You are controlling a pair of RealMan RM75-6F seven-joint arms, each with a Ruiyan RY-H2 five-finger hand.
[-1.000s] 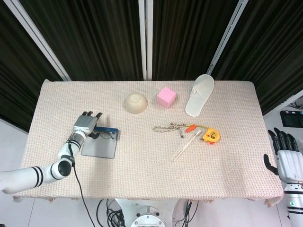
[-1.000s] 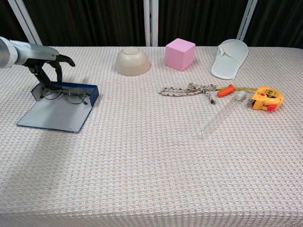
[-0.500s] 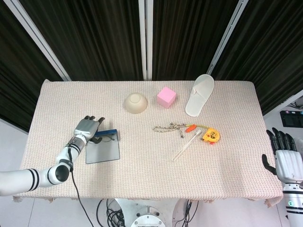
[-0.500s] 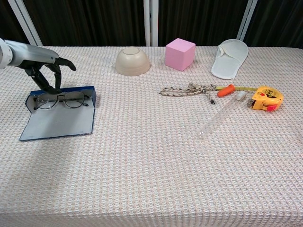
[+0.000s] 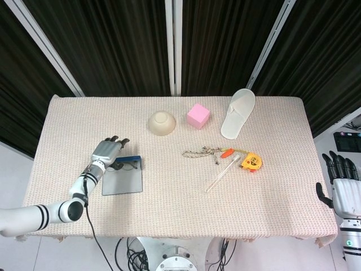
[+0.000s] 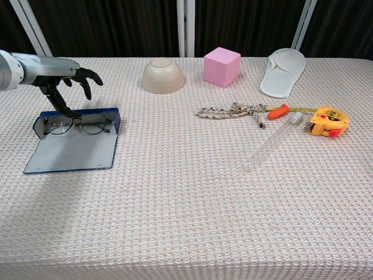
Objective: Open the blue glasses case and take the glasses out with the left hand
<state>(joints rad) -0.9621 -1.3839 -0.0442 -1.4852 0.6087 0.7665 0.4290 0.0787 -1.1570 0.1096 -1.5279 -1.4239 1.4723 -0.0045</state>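
The blue glasses case lies open and flat at the table's left, its lid spread toward the front edge. The dark-rimmed glasses rest in its far tray, folded. My left hand hovers over the case's far left corner with its fingers spread; one finger reaches down to the tray's back wall beside the glasses. It holds nothing. My right hand hangs off the table's right edge, fingers extended and empty.
A beige bowl sits upside down at the back, with a pink cube and a white slipper to its right. A rope, an orange marker, a clear tube and a yellow tape measure lie right of centre.
The open case has swung from a slanted lie to square with the table edge. My left hand's fingers have lifted and spread wider above it. The right hand has barely shifted.
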